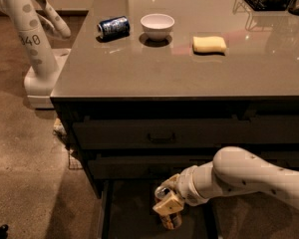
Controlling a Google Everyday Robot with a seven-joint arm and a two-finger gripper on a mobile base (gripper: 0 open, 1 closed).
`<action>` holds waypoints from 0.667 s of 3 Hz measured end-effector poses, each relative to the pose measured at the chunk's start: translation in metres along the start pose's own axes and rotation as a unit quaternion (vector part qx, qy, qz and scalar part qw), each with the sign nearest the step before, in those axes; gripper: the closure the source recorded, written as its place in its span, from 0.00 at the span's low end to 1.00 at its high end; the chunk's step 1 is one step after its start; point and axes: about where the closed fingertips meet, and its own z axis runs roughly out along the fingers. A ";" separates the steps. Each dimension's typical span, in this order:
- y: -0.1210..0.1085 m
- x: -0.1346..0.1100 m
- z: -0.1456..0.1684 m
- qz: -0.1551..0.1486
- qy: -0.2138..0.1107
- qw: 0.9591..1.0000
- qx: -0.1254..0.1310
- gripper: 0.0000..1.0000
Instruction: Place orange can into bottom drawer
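Low down, gripper, jaws tight around orange can, over open bottom drawer; "040" on white column.

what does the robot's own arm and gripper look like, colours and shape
The arm is a thick, rounded white shell with small dark dots, narrowing through a ringed wrist. The gripper, low over the open bottom drawer, has pale tan, blocky fingers. No cables show.

Blue can, white bowl, sponge on countertop (pincer below it)
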 end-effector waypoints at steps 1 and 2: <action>-0.038 0.040 0.044 0.009 0.013 0.999 0.030 1.00; -0.083 0.083 0.095 0.039 0.011 0.997 0.059 1.00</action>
